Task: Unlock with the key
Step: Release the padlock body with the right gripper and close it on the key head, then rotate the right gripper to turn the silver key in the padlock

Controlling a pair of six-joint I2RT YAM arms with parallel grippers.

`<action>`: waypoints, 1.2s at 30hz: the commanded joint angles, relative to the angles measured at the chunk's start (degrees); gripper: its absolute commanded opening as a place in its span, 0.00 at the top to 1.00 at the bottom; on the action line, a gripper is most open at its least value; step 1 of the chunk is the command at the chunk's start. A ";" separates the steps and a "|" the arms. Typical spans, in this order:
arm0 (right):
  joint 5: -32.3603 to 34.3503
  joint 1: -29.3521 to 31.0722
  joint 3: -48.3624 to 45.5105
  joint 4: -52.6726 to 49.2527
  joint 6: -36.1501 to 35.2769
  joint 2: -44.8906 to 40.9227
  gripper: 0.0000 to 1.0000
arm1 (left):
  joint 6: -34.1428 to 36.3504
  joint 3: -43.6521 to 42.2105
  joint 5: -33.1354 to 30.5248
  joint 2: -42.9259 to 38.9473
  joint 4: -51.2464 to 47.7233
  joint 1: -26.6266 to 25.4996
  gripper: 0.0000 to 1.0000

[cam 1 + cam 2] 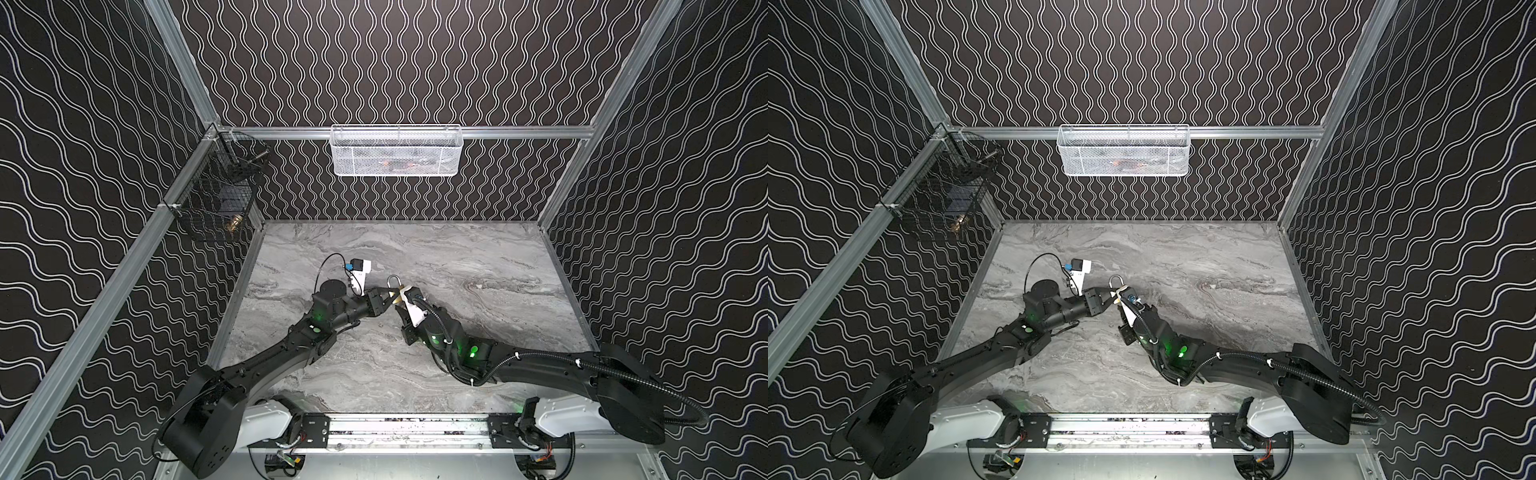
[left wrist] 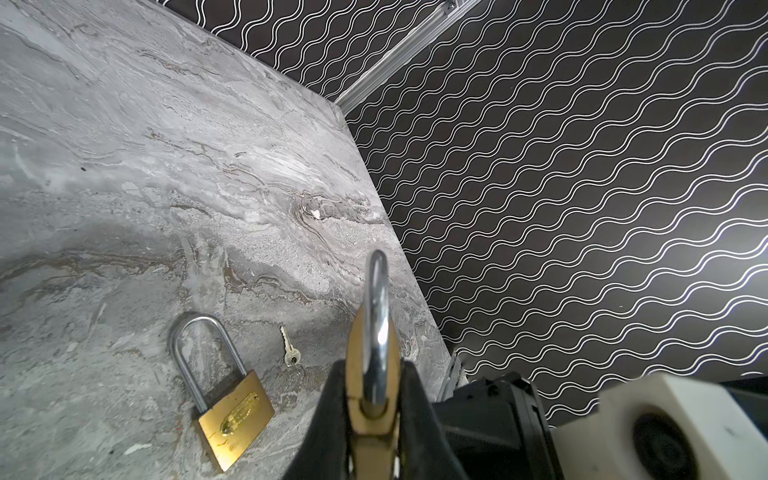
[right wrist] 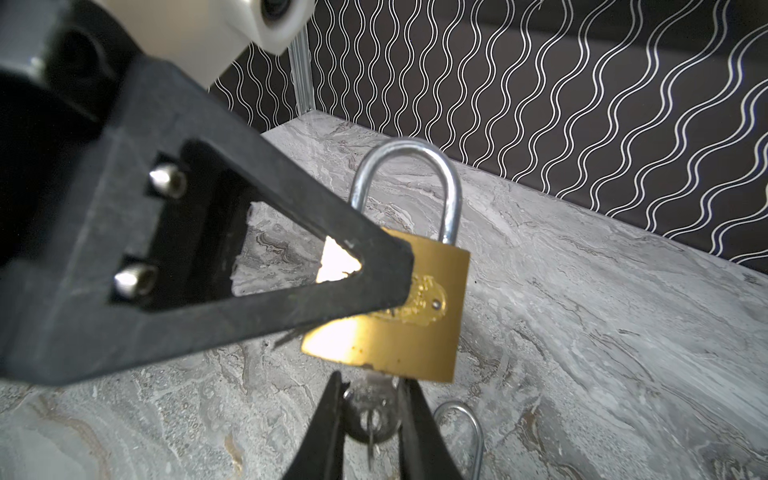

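A brass padlock (image 3: pixel 399 332) with a silver shackle is held upright above the marble table (image 1: pixel 478 266). My left gripper (image 2: pixel 372 370) is shut on its brass body, one finger (image 3: pixel 249 270) lying across its face. A silver key (image 3: pixel 372 409) sticks into the underside of the lock. My right gripper (image 3: pixel 372 388) is shut on the key's round head, from just below the lock. In both top views the padlock (image 1: pixel 396 291) (image 1: pixel 1116 286) sits between the left gripper (image 1: pixel 390 297) and the right gripper (image 1: pixel 401 303) at mid-table.
A second brass padlock (image 2: pixel 235 415) lies flat on the table with a small loose key (image 2: pixel 289 349) beside it. A white mesh basket (image 1: pixel 395 151) hangs on the back rail. A black wire basket (image 1: pixel 216 199) hangs at the left wall.
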 commanded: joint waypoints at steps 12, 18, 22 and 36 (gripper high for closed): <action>-2.91 0.05 -1.49 4.85 -0.51 -2.46 0.90 | -0.22 -1.05 -0.75 0.50 6.09 -0.29 1.00; -7.62 -0.18 -2.35 6.78 1.31 -4.23 1.00 | 0.71 -2.17 0.77 1.66 11.41 -0.34 1.00; -9.55 -0.42 -2.99 7.67 2.70 -5.04 1.00 | -1.10 -2.91 3.10 3.83 17.52 -0.35 1.00; -23.48 -5.75 -8.00 13.19 6.98 -10.61 0.98 | 1.17 -1.09 16.23 4.63 22.64 1.28 1.00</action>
